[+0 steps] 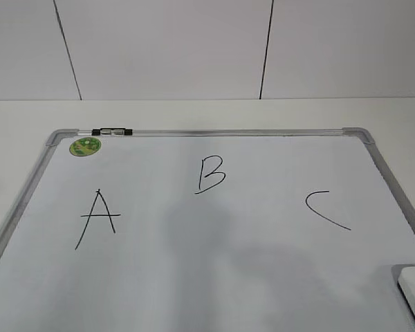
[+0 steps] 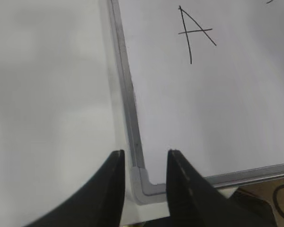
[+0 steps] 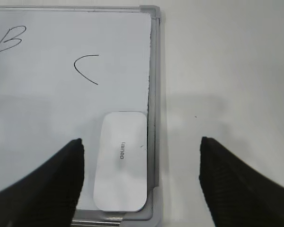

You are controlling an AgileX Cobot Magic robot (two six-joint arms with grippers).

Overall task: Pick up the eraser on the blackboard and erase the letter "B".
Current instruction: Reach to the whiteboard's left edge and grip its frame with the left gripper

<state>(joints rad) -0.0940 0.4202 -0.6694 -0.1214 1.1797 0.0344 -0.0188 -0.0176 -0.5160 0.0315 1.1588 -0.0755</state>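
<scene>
Both grippers are seen hovering with nothing held.

Wide-spread jaws of the right gripper (image 3: 141,182) are poised over the eraser (image 3: 121,161), which lies flat in the blackboard's (image 1: 228,277) right near corner, against its frame. Narrowly parted jaws of the left gripper (image 2: 144,182) are seen above the left near corner. The letter "B" (image 1: 211,173) is drawn at upper centre.

Only the fingers show: the left gripper (image 2: 144,189) has two smooth, matt black fingers tapering to rounded tips, while the right gripper (image 3: 141,179) has broader black fingers (faintly ribbed, textured surfaces).
</scene>
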